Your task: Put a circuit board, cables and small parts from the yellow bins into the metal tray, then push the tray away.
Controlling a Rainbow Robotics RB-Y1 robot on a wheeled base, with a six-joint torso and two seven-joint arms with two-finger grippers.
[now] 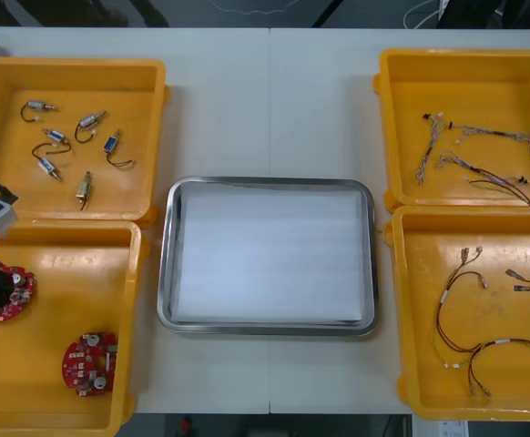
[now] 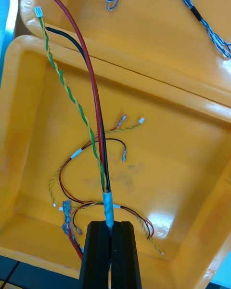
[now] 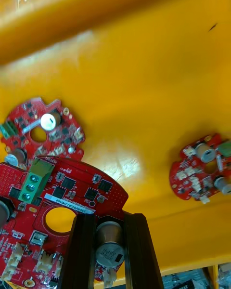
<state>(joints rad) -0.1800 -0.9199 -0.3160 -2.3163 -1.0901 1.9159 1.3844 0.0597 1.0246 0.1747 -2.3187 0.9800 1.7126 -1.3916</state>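
Left gripper [image 3: 109, 220] clamps a round red circuit board [image 3: 82, 188], right gripper [image 2: 111, 224] pinches a red-black-yellow cable [image 2: 108, 203], probably lifted; shiny metal tray [image 1: 270, 181] lies between them.

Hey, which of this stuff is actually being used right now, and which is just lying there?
In use: left hand gripping a circuit board; right hand gripping a cable bundle.
Lying about: two loose boards; small metal parts; blue and white cables; red and yellow cables.

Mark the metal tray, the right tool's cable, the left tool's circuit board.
Metal tray [image 1: 270, 181]: front view, far rim.
Cable [image 2: 109, 206]: right wrist view, taped part.
Circuit board [image 3: 81, 187]: left wrist view, red face.
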